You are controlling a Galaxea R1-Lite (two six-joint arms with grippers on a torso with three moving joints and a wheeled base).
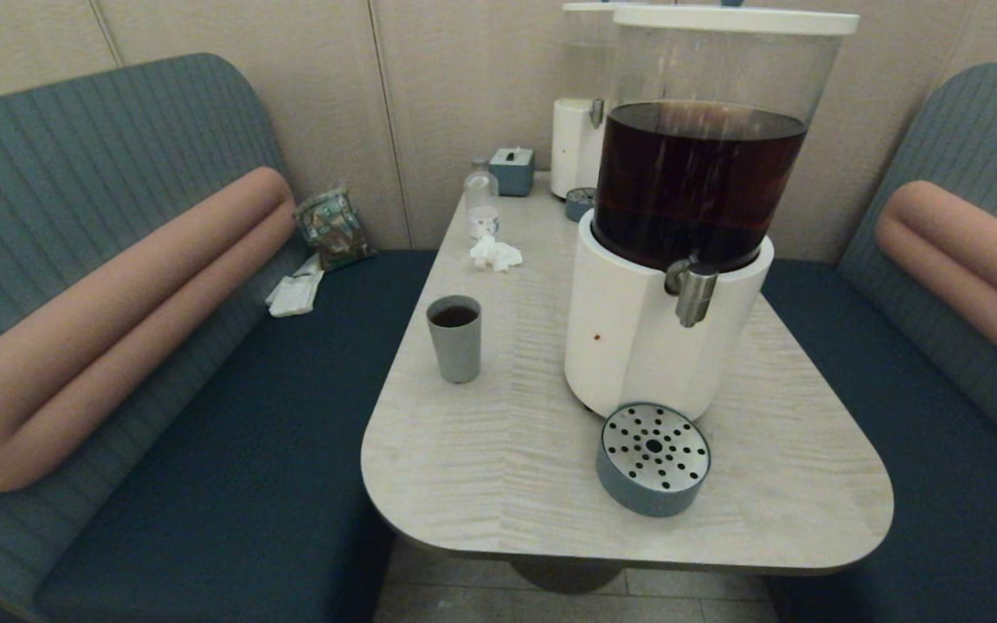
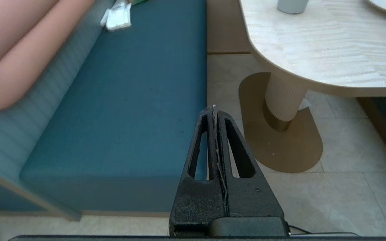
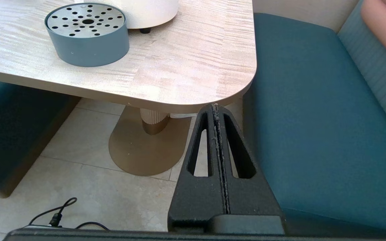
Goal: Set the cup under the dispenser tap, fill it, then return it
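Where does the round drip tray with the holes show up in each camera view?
Head view: the drip tray sits on the table's near edge, before the big dispenser.
Left wrist view: not in it.
Right wrist view: drip tray near the top.
Shared landmark: the table.

Pale wood-grain table top [image 1: 507, 450], matt, streaked. Small matt grey-blue tumbler [image 1: 455, 350], plain and smooth. Short brushed-steel tap [image 1: 694, 292], dull sheen. Clear plastic tank [image 1: 715, 138] on smooth white base [image 1: 628, 337]. Perforated steel-topped blue-grey drip tray [image 1: 652, 460]. Blue bench upholstery [image 1: 230, 450], cloth-like; crumpled white paper tissue [image 1: 495, 253].
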